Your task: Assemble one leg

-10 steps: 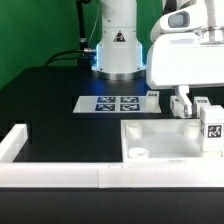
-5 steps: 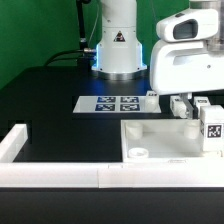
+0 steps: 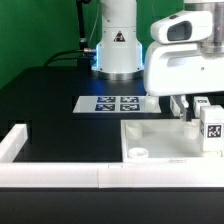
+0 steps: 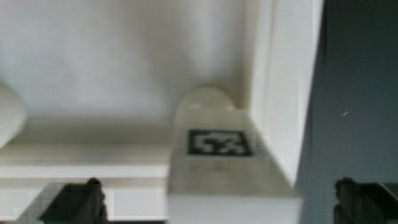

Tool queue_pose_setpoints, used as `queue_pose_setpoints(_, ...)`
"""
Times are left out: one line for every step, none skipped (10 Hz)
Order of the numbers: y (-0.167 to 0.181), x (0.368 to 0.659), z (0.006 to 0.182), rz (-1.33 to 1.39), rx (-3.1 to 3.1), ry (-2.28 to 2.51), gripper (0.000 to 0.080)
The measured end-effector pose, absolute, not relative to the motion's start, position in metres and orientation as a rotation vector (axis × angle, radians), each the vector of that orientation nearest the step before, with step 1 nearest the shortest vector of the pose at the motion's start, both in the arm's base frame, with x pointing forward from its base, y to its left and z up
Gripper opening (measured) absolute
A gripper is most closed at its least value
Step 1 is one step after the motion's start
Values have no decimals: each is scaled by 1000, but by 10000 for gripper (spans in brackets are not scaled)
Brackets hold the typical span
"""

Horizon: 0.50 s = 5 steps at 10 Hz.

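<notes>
A white leg (image 4: 217,140) with a black-and-white tag stands upright between my fingertips in the wrist view, against a white panel (image 4: 107,80). My gripper (image 4: 219,205) is open wide, with one dark fingertip (image 4: 75,205) on each side of the leg and not touching it. In the exterior view the gripper (image 3: 190,108) hangs under its big white body at the right, just above the white tabletop part (image 3: 160,135). A tagged white leg (image 3: 212,127) stands next to it at the exterior view's right edge.
The marker board (image 3: 115,102) lies in front of the robot base (image 3: 117,45). A white L-shaped fence (image 3: 90,176) runs along the front, with a corner at the exterior view's left (image 3: 14,146). The table is black.
The gripper body has shifted a little toward the exterior view's left and slightly down over the tabletop part. The parts have not moved.
</notes>
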<state>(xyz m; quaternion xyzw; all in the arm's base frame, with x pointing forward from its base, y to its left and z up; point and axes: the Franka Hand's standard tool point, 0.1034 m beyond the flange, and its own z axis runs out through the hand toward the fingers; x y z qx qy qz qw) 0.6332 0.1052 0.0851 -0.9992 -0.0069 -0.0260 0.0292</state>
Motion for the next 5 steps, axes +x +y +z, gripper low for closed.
queue_pose_setpoints(107, 633, 85, -77, -3082, 9, 622)
queue_pose_setpoints(106, 633, 85, -76, -3082, 31, 622)
queue_pose_setpoints(106, 633, 85, -75, -3079, 84, 440)
queue_pose_setpoints(106, 633, 85, -71, -3070, 216, 440)
queue_pose_setpoints(106, 633, 85, -68, -3061, 306, 284)
